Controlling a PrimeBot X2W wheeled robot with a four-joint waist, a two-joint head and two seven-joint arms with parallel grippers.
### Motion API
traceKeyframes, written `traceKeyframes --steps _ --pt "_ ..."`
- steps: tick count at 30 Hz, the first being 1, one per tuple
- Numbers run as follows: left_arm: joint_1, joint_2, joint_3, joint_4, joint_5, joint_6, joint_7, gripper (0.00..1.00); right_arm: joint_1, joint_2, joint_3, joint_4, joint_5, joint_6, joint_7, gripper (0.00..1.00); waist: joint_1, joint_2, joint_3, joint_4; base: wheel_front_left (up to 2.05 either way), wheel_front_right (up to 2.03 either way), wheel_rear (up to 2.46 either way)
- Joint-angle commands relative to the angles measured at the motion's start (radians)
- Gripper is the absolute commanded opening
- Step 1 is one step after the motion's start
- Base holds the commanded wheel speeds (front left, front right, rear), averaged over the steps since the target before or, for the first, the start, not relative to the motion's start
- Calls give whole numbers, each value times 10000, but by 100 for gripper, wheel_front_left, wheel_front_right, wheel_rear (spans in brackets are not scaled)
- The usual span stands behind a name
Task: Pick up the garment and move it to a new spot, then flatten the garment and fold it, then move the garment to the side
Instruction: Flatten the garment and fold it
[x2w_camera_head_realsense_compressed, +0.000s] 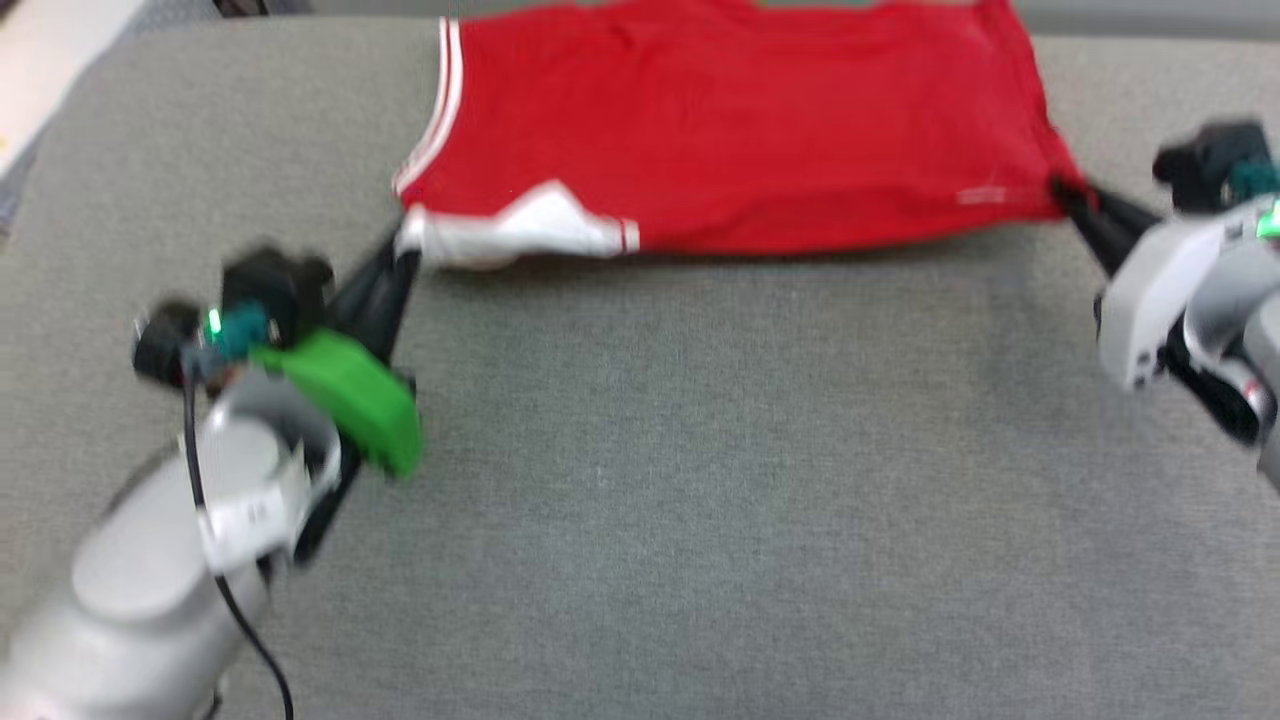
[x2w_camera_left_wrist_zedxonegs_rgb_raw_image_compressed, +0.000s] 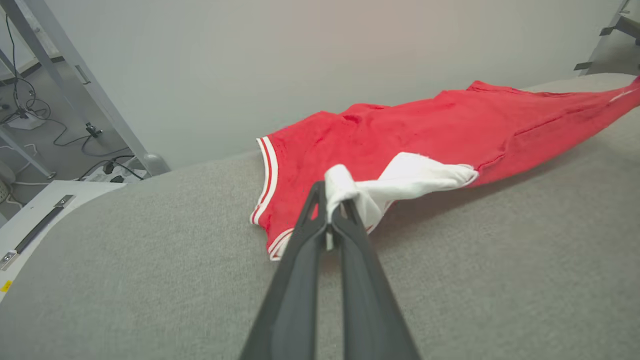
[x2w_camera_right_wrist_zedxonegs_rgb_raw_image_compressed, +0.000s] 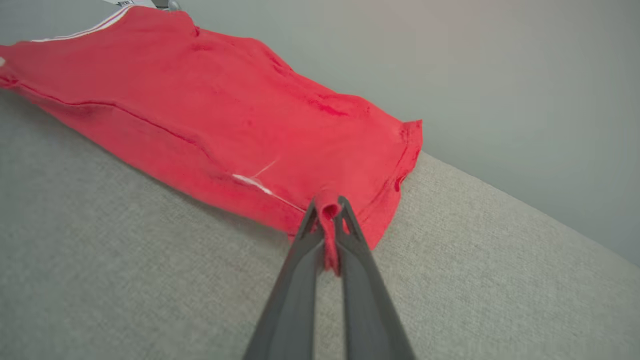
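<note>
Work surface (x2w_camera_head_realsense_compressed: 640, 480): grey, fabric-covered, extended across the head view; a pale wall is seen beyond its far edge in both wrist views.

Garment (x2w_camera_head_realsense_compressed: 740, 130): red T-shirt, spread across the far part of the work surface near its back edge, stretched lengthwise between the two grippers. The near edge is raised slightly, and a shadow is cast beneath it.

Left gripper (x2w_camera_head_realsense_compressed: 403, 248): fingers closed, almost touching, with a bunched fold of white cloth pinched at the tips. A green cover (x2w_camera_head_realsense_compressed: 350, 395) is fitted at the wrist.

Right gripper (x2w_camera_head_realsense_compressed: 1063, 192): fingers drawn together on a small red fold at the garment's near right corner; the cloth is seen squeezed between the tips in the right wrist view.

Sleeve (x2w_camera_head_realsense_compressed: 520, 225): white, crumpled, at the garment's near left corner, held by the left gripper.

Striped trim (x2w_camera_head_realsense_compressed: 440, 110): red and white, run along the garment's left edge.
</note>
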Motion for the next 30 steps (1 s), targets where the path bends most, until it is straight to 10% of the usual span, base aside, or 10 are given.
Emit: traceKeyframes --steps 1,18,30 --pt "648 198 -45 -306 -175 239 33 0 503 -177 44 -156 189 -7 -40 0 1 54 -943 69 0 0 0" --pt "6206 1312 -589 -3342 -1713 2473 41 0 6079 -1399 -997 -2189 781 -7 292 0 1 54 -2503 -12 0 0 0" --pt "7517 1526 -766 -3697 -2071 2915 -42 0 9174 -1270 -3183 -4059 272 -7 1751 0 1 54 -2644 -7 0 0 0"
